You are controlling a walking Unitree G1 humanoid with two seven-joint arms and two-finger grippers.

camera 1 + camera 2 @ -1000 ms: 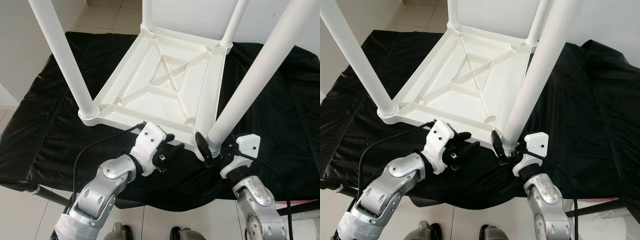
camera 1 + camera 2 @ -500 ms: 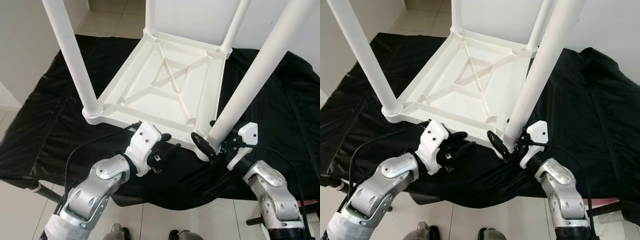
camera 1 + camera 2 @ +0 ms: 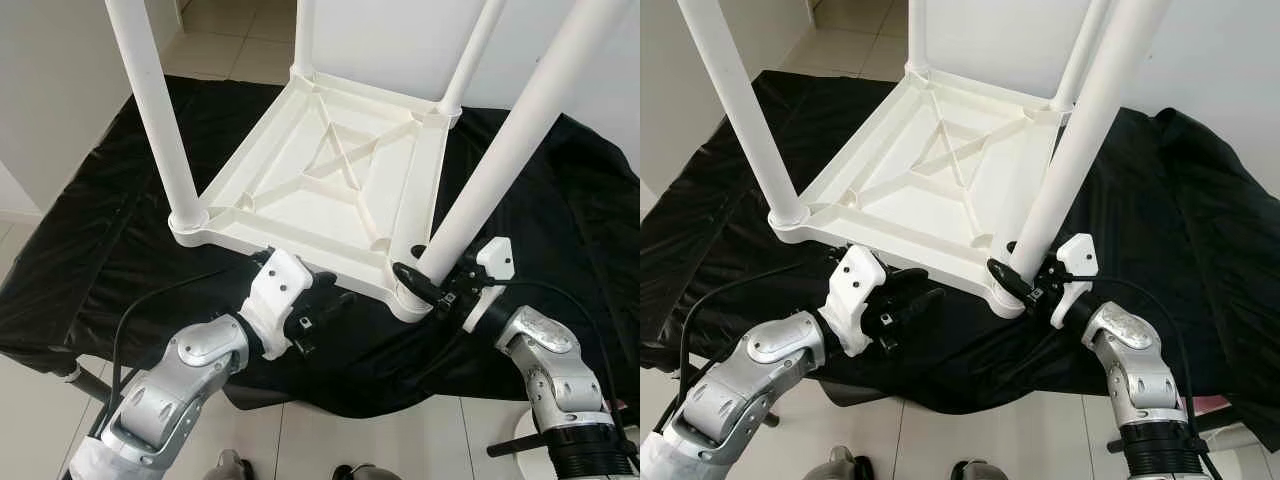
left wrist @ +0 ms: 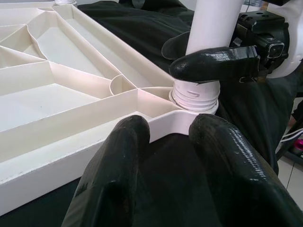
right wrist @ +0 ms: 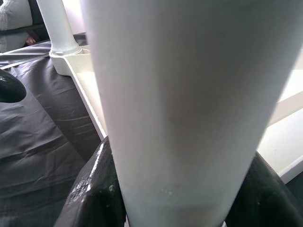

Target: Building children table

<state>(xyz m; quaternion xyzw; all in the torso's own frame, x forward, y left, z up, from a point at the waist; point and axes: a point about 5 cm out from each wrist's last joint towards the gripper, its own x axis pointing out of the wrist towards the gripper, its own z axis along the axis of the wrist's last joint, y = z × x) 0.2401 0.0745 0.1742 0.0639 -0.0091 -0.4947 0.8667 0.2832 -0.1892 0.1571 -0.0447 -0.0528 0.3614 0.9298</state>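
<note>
My right end effector (image 3: pixel 425 292) grips the near leg (image 3: pixel 490 160) low; the left one (image 3: pixel 325 305) waits open. The table (image 3: pixel 330 190) looks light, stiff, slippery; hold legs low.

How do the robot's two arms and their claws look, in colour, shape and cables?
Both arms are silver metal with rounded segments. Each wrist carries a white plastic housing. The left claw and right claw each have two long glossy black fingers. A black cable loops along the left arm.
</note>
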